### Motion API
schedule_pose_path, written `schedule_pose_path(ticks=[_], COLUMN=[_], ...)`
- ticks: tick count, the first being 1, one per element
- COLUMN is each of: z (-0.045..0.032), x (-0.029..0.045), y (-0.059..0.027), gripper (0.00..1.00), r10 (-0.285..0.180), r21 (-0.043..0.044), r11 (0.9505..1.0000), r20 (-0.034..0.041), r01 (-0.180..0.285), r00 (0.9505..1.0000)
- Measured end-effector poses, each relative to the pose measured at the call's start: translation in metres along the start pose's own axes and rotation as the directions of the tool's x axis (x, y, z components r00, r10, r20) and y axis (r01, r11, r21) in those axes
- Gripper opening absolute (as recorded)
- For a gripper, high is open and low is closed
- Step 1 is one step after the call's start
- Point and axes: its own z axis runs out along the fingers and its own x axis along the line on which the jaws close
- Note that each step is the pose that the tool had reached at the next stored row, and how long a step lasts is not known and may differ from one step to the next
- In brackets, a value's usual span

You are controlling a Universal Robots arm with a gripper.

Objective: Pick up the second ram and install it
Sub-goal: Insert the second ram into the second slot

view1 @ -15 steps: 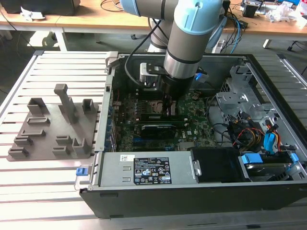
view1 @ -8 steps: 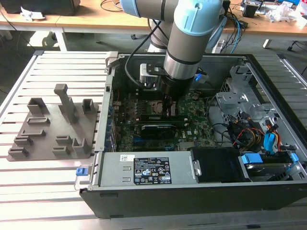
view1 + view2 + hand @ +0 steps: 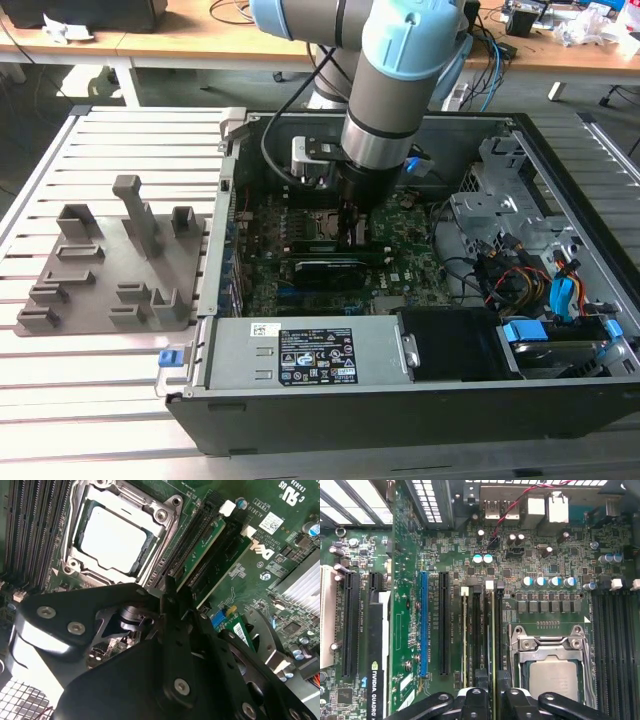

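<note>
open pc case (image 3: 560, 180) on slatted metal table (image 3: 110, 400), wooden desks (image 3: 180, 40) behind.

Lab: slatted metal workbench (image 3: 100, 390), open computer case (image 3: 400, 395), cluttered desks (image 3: 190, 35).

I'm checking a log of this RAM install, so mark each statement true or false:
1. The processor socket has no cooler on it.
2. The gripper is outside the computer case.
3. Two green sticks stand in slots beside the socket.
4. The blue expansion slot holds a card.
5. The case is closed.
1. True. The processor socket shows its bare metal lid.
2. False. The gripper is inside the computer case, low over the motherboard.
3. True. The second ram, in line with the gripper, and another stick stand in slots beside the socket.
4. False. The blue expansion slot is empty.
5. False. The case is open, with the motherboard in plain sight.
</note>
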Motion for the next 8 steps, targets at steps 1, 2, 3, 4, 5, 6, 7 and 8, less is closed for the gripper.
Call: schedule_pose_path(ticks=[1, 2, 3, 4, 5, 6, 7, 8], z=[-0.0018, -0.0052, -0.0133, -0.0234, -0.0293, -0.0351, -0.0404, -0.0414], x=[-0.0001, -0.0004, -0.0012, -0.0023, -0.0033, -0.0051, -0.0065, -0.0069], y=[0.0002, 0.0005, 0.0013, 0.0023, 0.0029, 0.0035, 0.0041, 0.0041], gripper=[0.21, 0.21, 0.21, 0.21, 0.21, 0.21, 0.2, 0.13], r10=[0.0, 0.0, 0.001, 0.001, 0.001, 0.002, 0.003, 0.003], r21=[-0.0001, 0.0002, 0.0004, 0.0006, 0.0008, 0.0013, 0.0021, 0.0022], r11=[1.0, 1.0, 1.0, 1.0, 1.0, 1.0, 1.0, 1.0], r20=[-0.0011, -0.0008, -0.0048, -0.0103, -0.0148, -0.0234, -0.0315, -0.0354], r01=[0.0, 0.0, -0.001, -0.001, -0.001, -0.002, -0.003, -0.003], r00=[1.0, 1.0, 1.0, 0.9999, 0.9999, 0.9997, 0.9995, 0.9994])
